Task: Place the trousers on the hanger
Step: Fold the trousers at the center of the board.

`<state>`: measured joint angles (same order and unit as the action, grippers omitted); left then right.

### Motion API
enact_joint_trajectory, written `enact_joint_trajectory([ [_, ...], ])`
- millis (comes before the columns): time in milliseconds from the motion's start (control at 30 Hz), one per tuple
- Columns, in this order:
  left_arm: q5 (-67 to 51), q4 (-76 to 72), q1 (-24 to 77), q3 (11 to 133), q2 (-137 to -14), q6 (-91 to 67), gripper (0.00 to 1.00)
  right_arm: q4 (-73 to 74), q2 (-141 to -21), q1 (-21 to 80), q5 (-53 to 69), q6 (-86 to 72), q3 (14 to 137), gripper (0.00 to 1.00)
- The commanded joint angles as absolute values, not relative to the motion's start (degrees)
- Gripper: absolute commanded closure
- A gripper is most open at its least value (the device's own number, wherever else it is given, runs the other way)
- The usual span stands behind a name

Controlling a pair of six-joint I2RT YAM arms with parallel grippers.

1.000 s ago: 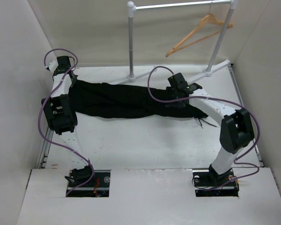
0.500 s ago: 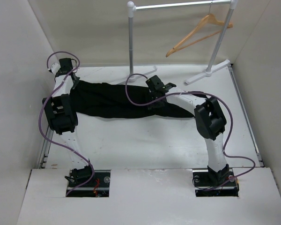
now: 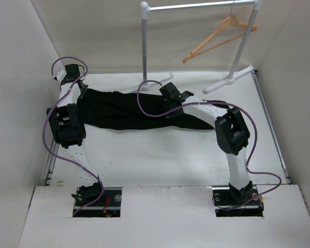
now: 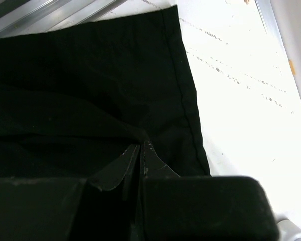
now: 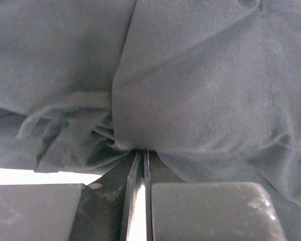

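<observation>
Right now the trousers (image 3: 126, 109) lie stretched left to right across the far half of the table (image 3: 160, 155), one arm at each end. The hanger (image 3: 208, 39) hangs tilted from the top bar of the rack (image 3: 144, 46) at the upper right, well apart from the cloth. The top view gives the layout, but both wrists hide the fingertips there. The left gripper (image 3: 78, 93) sits at the left end and the right gripper (image 3: 168, 109) near the middle-right. The left wrist view settles the first: left gripper (image 4: 140, 148) has its jaws pressed together on a raised fold, close to a stitched edge, with bare white table beyond that edge. The right wrist view fills with fabric, washed out to grey. The right gripper (image 5: 140, 154) has its jaws nearly together, pinching a bunched pleat, with a bright sliver showing between them.
</observation>
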<state>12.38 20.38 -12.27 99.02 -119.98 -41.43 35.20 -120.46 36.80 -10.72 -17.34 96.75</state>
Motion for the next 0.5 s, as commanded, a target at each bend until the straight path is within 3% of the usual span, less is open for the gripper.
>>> enact_joint_trajectory([
  [0,12.7,20.2,-13.9,101.6,-117.4,-41.9,0.99,34.5,-111.6,37.0,-11.9,-15.2,94.8,0.91],
  [233,13.2,22.6,-15.7,106.9,-117.5,-41.5,1.0,34.8,-101.3,36.3,-6.4,-16.2,82.7,0.94],
  [467,13.1,24.8,-15.6,110.7,-120.5,-38.1,1.0,34.8,-100.2,35.8,-6.2,-17.5,75.0,0.93],
])
